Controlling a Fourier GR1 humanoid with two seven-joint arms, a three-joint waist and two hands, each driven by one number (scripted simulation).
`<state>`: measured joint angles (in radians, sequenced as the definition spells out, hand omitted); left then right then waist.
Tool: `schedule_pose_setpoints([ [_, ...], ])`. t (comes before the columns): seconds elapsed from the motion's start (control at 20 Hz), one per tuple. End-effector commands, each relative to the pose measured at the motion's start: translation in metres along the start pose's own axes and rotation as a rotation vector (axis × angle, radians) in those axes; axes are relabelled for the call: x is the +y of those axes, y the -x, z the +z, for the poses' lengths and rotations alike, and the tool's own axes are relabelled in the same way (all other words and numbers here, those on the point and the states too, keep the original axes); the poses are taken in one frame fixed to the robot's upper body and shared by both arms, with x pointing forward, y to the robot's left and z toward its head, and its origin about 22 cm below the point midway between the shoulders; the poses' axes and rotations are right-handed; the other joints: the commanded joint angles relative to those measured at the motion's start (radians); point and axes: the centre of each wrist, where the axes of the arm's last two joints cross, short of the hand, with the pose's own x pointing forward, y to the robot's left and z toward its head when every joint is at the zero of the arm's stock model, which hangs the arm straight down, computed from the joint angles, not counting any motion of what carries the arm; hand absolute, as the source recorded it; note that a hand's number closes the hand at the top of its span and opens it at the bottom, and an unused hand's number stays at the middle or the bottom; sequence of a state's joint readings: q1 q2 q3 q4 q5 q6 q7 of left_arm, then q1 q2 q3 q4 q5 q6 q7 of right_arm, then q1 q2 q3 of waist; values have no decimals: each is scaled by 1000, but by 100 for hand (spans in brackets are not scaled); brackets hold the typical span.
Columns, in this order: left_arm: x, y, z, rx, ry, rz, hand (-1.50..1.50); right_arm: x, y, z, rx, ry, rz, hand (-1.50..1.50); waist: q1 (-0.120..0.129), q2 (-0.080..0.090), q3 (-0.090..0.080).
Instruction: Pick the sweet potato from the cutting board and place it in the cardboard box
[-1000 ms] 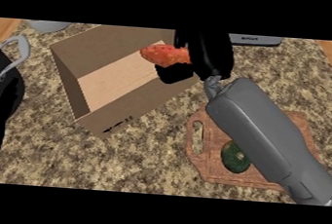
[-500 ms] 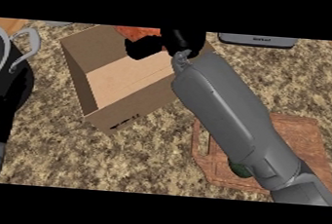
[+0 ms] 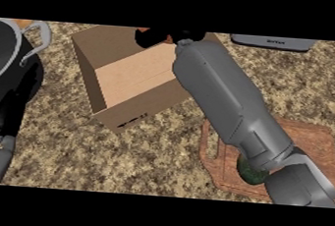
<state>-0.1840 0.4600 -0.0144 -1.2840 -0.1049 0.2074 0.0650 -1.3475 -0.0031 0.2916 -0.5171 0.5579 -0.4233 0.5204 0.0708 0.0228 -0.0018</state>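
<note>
Right hand (image 3: 161,36) now sits at the far edge of the box (image 3: 133,80), over its back rim; half a second ago it was a bit nearer and more to the left, a second ago over the box's right wall. Only part of the hand shows against the top of the view, so can't tell whether its fingers are curled or spread. Sweet potato (image 3: 141,30): earlier a clear orange lump in the hand, now just a thin orange sliver at the hand's upper left, right at the top of the view. Can't tell if it's still gripped or already released. It is not visible on the box floor.

Right forearm (image 3: 226,102) runs diagonally from lower right up across the box's right side, covering more of the box than before. Box is open, tilted, same spot on the worktop (image 3: 116,156).

Board (image 3: 310,144) at lower right, mostly under the forearm. A dark green item (image 3: 252,174) lies on it, half hidden by the arm, unmoved.

Left: dark pan (image 3: 2,69) with a metal handle loop, at the view's edge. Grey appliance (image 3: 271,42) at top right. Left hand partly in view at the lower left edge.
</note>
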Motion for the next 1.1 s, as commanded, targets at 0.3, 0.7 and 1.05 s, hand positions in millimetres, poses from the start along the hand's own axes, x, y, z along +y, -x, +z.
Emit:
schedule_pose_setpoints([
  [0.3,-14,-13,-5,-47,30,11,0,13,36,-12,234,-23,-109,-150,54,20,0],
  [0.7,-12,0,1,-11,40,28,0,17,43,-11,92,72,-181,-150,41,10,1],
  [1.05,2,0,-1,-8,10,10,0,9,43,-13,58,273,-372,-150,14,3,2],
])
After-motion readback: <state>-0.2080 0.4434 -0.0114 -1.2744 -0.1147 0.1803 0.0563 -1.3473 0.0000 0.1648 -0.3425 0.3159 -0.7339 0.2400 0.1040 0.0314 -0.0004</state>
